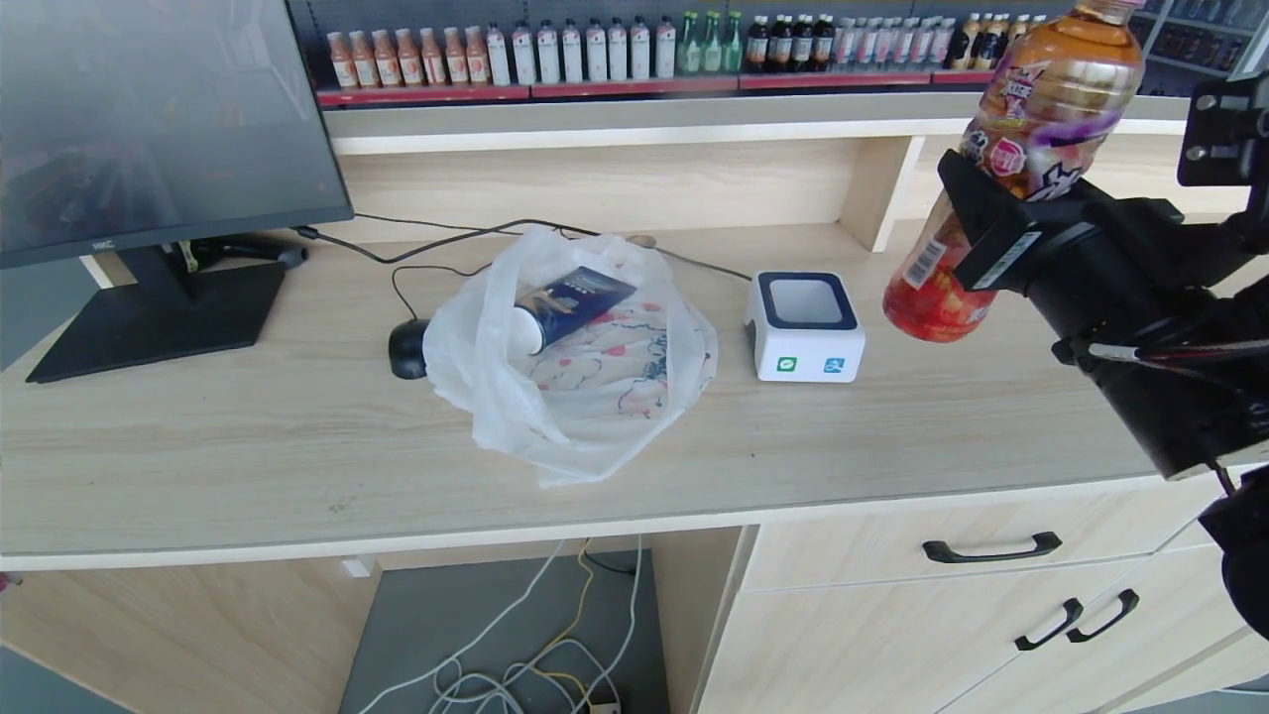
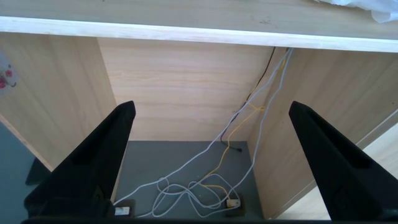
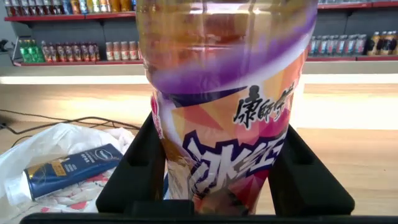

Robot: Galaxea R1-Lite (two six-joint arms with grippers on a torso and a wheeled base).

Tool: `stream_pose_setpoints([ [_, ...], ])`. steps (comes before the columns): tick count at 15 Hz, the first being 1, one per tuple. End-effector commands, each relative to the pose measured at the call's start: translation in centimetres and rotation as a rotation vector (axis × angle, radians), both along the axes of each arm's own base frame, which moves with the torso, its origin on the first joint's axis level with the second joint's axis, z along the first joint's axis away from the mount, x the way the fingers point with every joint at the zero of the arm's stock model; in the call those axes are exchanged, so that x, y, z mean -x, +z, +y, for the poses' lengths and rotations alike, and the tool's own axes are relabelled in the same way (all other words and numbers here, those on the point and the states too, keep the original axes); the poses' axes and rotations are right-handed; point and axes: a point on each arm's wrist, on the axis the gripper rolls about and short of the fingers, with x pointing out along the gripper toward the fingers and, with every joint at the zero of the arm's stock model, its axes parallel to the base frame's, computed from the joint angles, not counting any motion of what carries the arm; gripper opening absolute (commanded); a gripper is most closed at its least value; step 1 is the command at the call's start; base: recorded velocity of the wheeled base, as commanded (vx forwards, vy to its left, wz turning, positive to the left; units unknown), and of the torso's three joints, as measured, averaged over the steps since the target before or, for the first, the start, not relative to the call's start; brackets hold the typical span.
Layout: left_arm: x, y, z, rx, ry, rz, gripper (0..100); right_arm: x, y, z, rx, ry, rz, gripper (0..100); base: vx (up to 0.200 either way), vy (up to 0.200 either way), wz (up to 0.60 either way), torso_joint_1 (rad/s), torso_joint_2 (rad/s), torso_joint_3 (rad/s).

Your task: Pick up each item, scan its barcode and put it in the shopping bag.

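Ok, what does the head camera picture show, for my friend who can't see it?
The right gripper holds a bottle of orange drink over the counter, right of a white scanner. A white bag with a blue tube inside lies mid-counter, a monitor at left.

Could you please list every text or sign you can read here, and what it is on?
Label on the bottle: big stylised characters, partly hidden by the right gripper; "康師傅" and "冰红" can be read.
Its barcode: digits too small.
On the scanner: green and blue icon signs, no words.
On the monitor: logo too small.
On the tube in the shopping bag: print too small.
On the shelf bottles: labels too small.
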Motion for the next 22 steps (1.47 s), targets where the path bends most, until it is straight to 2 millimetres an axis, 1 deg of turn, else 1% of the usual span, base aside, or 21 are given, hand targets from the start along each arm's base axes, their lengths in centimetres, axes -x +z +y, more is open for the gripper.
stream_pose_setpoints([
  [1,0.0,0.0,0.0,-0.001,0.002,0.0,100,-0.1,0.0,0.1,-0.002,0.006,0.012,0,0.0,0.0,0.0,0.0,0.0,0.0],
  [4,0.0,0.0,0.0,-0.001,0.001,0.0,100,0.5,-0.2,1.1,-0.019,0.057,0.024,0,0.0,0.0,0.0,0.0,0.0,0.0],
  [10,0.0,0.0,0.0,0.0,0.002,0.002,100,0.5,0.2,1.0,-0.039,0.058,-0.002,0,0.0,0.2,0.0,0.001,0.0,0.001],
  [13,0.0,0.0,0.0,0.002,0.002,0.002,100,0.7,0.4,0.6,-0.043,0.05,-0.011,0,0.0,0.2,0.0,0.004,0.0,0.002],
  [18,0.0,0.0,0.0,0.0,0.001,0.0,100,0.8,0.3,0.6,-0.043,0.05,-0.012,0,0.0,0.2,0.0,0.001,0.0,0.001],
  [22,0.0,0.0,0.0,-0.001,0.001,0.0,100,0.9,0.5,0.4,-0.048,0.05,-0.025,0,0.0,0.0,0.0,0.0,0.0,0.0],
])
